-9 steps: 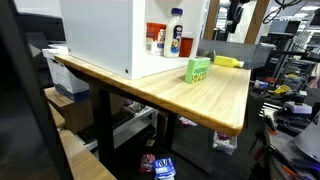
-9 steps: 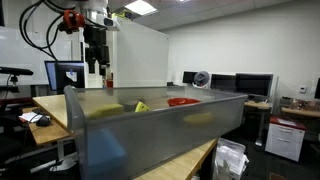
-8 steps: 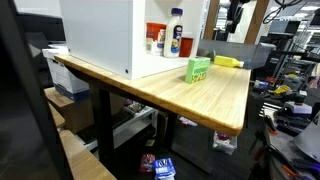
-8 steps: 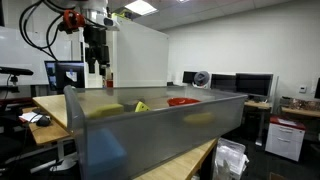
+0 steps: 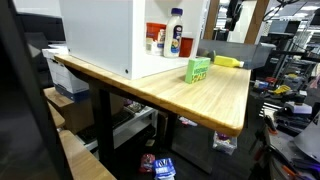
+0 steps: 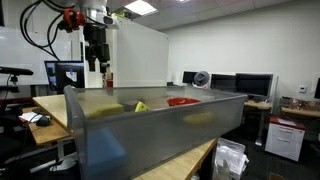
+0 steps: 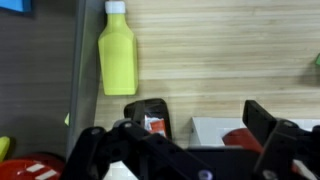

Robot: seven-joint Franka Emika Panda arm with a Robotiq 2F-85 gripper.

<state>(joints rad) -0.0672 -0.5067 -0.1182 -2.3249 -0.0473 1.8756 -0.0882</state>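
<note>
The yellow bottle point(image 7: 118, 58) lies on its side on the wooden table point(image 7: 225, 45), white cap pointing to the top of the wrist view, with the wall of a grey bin close along it. The gripper point(image 7: 204, 120) hangs well above it, its jaws spread wide with nothing between them. In the wrist view the bottle sits off to one side of the gap rather than inside it. Under the gap we see a black object point(image 7: 215, 130) with a red and white label, which we cannot name. In an exterior view, a green box point(image 5: 198, 69) stands a little nearer the table's front edge. A white bottle with a blue label point(image 5: 176, 32) stands upright inside a tall white cabinet point(image 5: 100, 35). A grey bin point(image 6: 160, 135) fills the foreground of an exterior view and blurs what lies behind it. Set against the pictures from a moment earlier, we find no visible change. The arm sits at the same height, the jaws are just as wide, and the bottle has not shifted. We judge that nothing on the table has been handled.
</note>
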